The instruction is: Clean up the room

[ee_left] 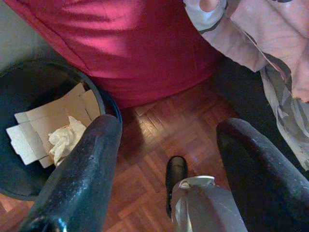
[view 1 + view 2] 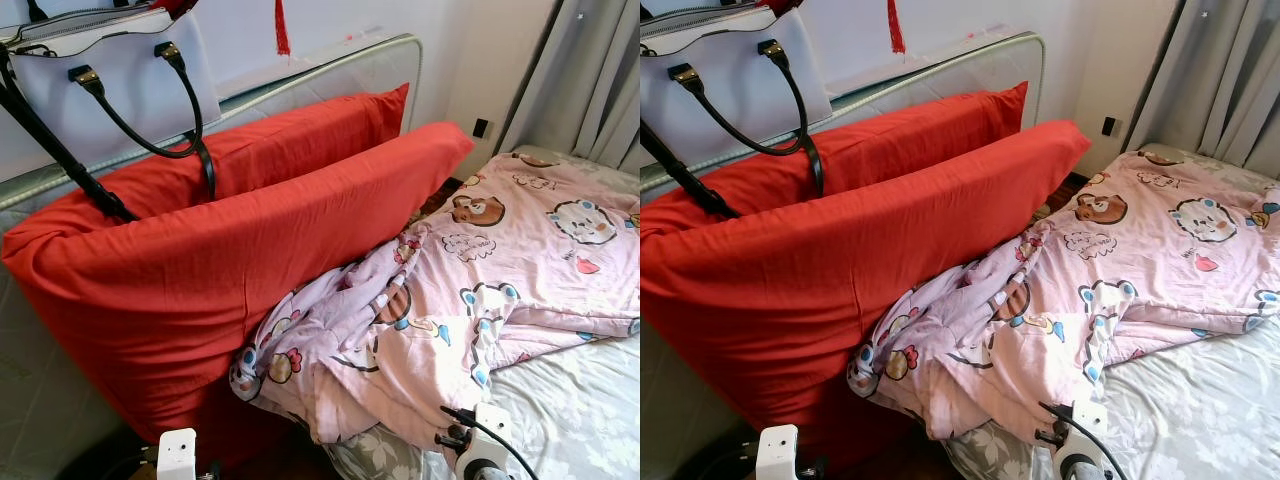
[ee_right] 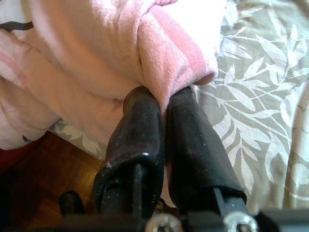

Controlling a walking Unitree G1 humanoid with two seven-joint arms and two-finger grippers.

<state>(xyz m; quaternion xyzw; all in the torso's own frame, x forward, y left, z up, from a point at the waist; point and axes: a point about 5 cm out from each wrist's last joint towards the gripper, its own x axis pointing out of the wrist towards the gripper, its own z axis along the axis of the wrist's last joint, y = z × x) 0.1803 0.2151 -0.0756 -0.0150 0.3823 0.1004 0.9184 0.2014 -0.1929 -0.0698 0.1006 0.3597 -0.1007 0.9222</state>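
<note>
Before us lies a bed (image 2: 590,420) with a pale leaf-patterned sheet, and across it a pink cartoon-print blanket (image 2: 480,270) is spread, its near end bunched up in folds at the bed's edge beside a big red folded cushion. The cushion stands on edge, one half behind the other, leaning against the padded headboard (image 2: 330,70). A white handbag (image 2: 100,70) with dark handles sits at the top of the headboard, its straps hanging over the cushion's rear half. Grey curtains (image 2: 600,80) hang at the far right. In the right wrist view our right hand (image 3: 164,104) has its two black fingers (image 3: 137,125) pressed together on a fold of the pink blanket, right where the blanket meets the leaf-patterned sheet. In the left wrist view our left hand (image 1: 166,145) hangs with its fingers (image 1: 82,179) wide apart and nothing between them, above a dark wood parquet floor (image 1: 159,140). Below it, just beside the base of the red cushion, stands a black bin (image 1: 29,92) holding flattened cardboard pieces (image 1: 34,125) and a crumpled white tissue (image 1: 63,140).
</note>
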